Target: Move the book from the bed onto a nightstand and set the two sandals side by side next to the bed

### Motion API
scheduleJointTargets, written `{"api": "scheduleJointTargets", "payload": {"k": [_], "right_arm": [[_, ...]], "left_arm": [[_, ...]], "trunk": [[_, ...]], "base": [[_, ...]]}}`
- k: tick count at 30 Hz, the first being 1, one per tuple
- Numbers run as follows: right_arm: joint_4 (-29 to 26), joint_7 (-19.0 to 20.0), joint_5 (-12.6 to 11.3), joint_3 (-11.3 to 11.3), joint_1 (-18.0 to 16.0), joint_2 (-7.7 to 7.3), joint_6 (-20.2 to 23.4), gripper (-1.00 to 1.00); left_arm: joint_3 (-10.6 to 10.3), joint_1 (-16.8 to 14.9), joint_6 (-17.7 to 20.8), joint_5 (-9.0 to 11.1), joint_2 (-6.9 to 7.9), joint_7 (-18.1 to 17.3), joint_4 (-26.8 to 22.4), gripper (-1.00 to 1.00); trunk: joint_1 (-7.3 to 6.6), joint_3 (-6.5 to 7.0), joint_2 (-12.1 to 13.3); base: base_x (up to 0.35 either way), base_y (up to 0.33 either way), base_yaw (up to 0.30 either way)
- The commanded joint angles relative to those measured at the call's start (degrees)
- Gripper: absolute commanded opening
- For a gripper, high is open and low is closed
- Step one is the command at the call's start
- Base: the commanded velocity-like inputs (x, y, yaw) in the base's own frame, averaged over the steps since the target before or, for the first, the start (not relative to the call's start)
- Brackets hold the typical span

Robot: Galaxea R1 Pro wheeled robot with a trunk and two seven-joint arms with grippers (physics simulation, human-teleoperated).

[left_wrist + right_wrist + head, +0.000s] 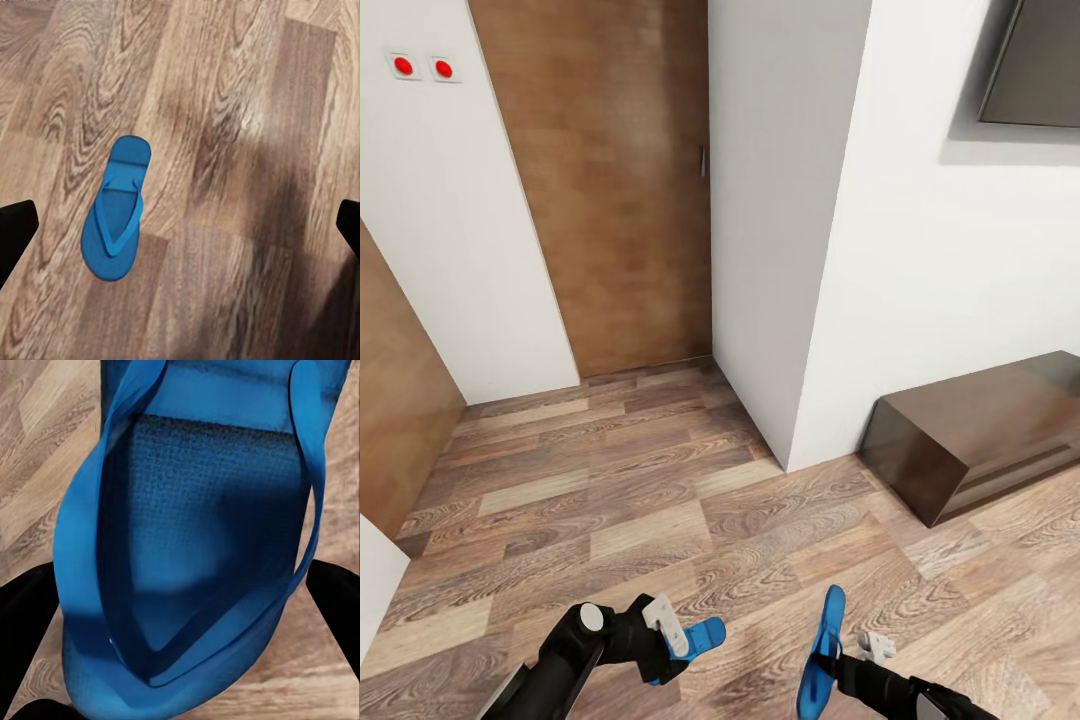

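One bright-blue sandal (116,210) lies flat on the wood-plank floor, and in the head view its end (707,634) pokes out beside my left gripper (675,645). That gripper hovers above it, open, its dark fingertips (15,229) far apart. My right gripper (830,662) is shut on the other sandal (822,648), which it holds on edge above the floor. Up close, this sandal's sole and straps (202,532) sit between the black fingers (26,630). The book, the bed and the nightstand are out of view.
A white wall corner (790,300) juts out ahead, with a wooden door (620,190) behind it to the left. A low dark brown cabinet (980,430) stands against the right wall under a dark screen (1040,60). Open plank floor (610,500) lies ahead.
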Motion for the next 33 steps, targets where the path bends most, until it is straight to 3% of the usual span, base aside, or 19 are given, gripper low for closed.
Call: {"api": "scheduleJointTargets", "payload": {"k": [1,5,6,8,9,13,17,21,25,28,33], "right_arm": [[-0.36,0.33,-0.36,0.09,-0.02,-1.39,0.23,-1.0],[-6.63,2.01,-0.75,-0.08,-0.02,-8.76,2.45,-1.0],[-7.93,2.32,-0.92,-0.12,-0.02,-9.67,3.62,-1.0],[-13.14,3.8,-2.45,-0.37,-0.02,-12.52,11.61,-1.0],[-14.46,4.42,-3.12,-0.46,-0.03,-12.96,14.08,-1.0],[-25.3,11.17,-10.32,-0.8,-0.09,-14.65,30.77,-1.0],[-33.15,13.48,-13.34,-0.87,-0.1,-14.97,39.67,-1.0],[-35.04,13.85,-13.78,-1.07,-0.1,-15.28,42.35,-1.0],[-35.32,13.95,-14.0,-1.49,-0.1,-18.68,42.94,-1.0],[-35.37,14.0,-14.04,-1.63,-0.1,-19.6,43.04,-1.0],[-35.39,13.99,-14.06,-1.68,-0.1,-19.83,43.07,-1.0]], "left_arm": [[-0.09,-0.03,0.32,-0.23,0.03,-0.23,-0.09,1.0],[-0.09,-0.03,0.32,-0.14,-0.02,-0.25,-0.07,1.0],[-0.11,-0.03,0.32,-0.13,-0.03,-0.27,-0.07,1.0],[-0.15,-0.03,0.32,-0.12,-0.08,-0.31,-0.07,1.0],[-0.16,-0.03,0.32,-0.12,-0.09,-0.32,-0.07,1.0],[-0.18,-0.03,0.32,-0.11,-0.14,-0.34,-0.07,1.0],[-0.18,-0.03,0.34,-0.08,-0.21,-0.34,-0.11,1.0],[-0.19,-0.03,0.4,-0.1,-0.8,-0.34,-0.15,1.0],[-0.18,-0.03,0.46,-0.18,-1.35,-0.34,-0.15,1.0],[-0.18,-0.03,0.48,-0.2,-1.44,-0.29,-0.16,1.0],[-0.18,-0.03,0.5,-0.2,-1.46,-0.26,-0.16,1.0]], "trunk": [[-0.01,-0.05,-0.02],[-0.01,-0.05,-0.02],[-0.01,-0.05,-0.02],[-0.01,-0.05,-0.02],[-0.01,-0.05,-0.02],[-0.01,-0.05,-0.02],[-0.01,-0.05,-0.02],[-0.01,-0.05,-0.02],[-0.01,-0.05,-0.02],[-0.01,-0.05,-0.02],[0.87,-0.77,-1.63]], "base": [[0.0,0.0,0.0],[0.0,0.0,0.0],[0.0,0.0,0.0],[0.0,0.0,0.0],[0.0,0.0,0.0],[0.0,0.0,0.0],[0.0,0.0,0.0],[0.0,0.0,0.0],[0.0,0.0,0.0],[0.0,0.0,0.0],[0.0,0.0,0.0]]}}
